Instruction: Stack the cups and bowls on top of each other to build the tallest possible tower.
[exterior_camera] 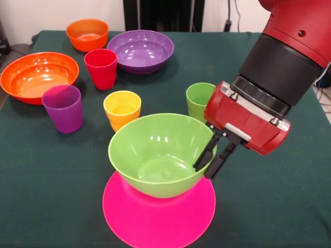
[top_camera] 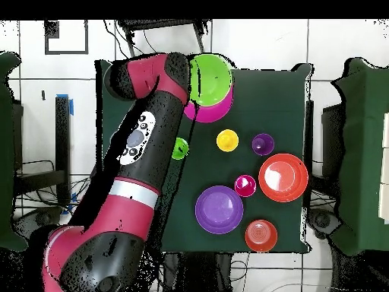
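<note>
The medium light green bowl (exterior_camera: 150,150) is held upright just above the upturned pink bowl (exterior_camera: 155,219), the tower's base, at the table's near edge. My gripper (exterior_camera: 204,172) is at the green bowl's right rim, one finger inside and one outside, shut on the rim. Behind stand the yellow cup (exterior_camera: 122,108), purple cup (exterior_camera: 63,107), red cup (exterior_camera: 101,68) and light green cup (exterior_camera: 199,98). Further back are the large orange bowl (exterior_camera: 37,76), small orange bowl (exterior_camera: 87,34) and purple bowl (exterior_camera: 140,50). The small blue bowl is out of view. In the overhead view my arm hides the gripper.
My arm (exterior_camera: 279,67) comes in from the upper right, over the light green cup. The table (exterior_camera: 279,206) has a dark green cloth. The pink bowl reaches the table's near edge.
</note>
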Tool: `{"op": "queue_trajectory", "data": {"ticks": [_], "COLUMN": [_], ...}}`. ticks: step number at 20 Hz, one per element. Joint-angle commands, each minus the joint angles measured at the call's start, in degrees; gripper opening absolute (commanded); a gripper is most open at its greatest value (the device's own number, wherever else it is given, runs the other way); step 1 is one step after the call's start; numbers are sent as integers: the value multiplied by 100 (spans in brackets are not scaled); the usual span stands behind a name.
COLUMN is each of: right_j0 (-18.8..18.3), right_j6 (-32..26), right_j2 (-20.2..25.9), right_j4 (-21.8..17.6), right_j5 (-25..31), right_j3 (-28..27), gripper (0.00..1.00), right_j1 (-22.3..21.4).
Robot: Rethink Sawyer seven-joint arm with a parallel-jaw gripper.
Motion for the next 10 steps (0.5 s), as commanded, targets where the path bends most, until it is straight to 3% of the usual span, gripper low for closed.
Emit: {"op": "queue_trajectory", "data": {"ticks": [1,10], "right_j0": [87,86], "right_j6": [731,811], "right_j2": [550,484], "right_j4": [19,-32], "right_j5": [21,-105], "right_j3": [262,293], "gripper": [0,0], "right_j1": [-47,70]}}
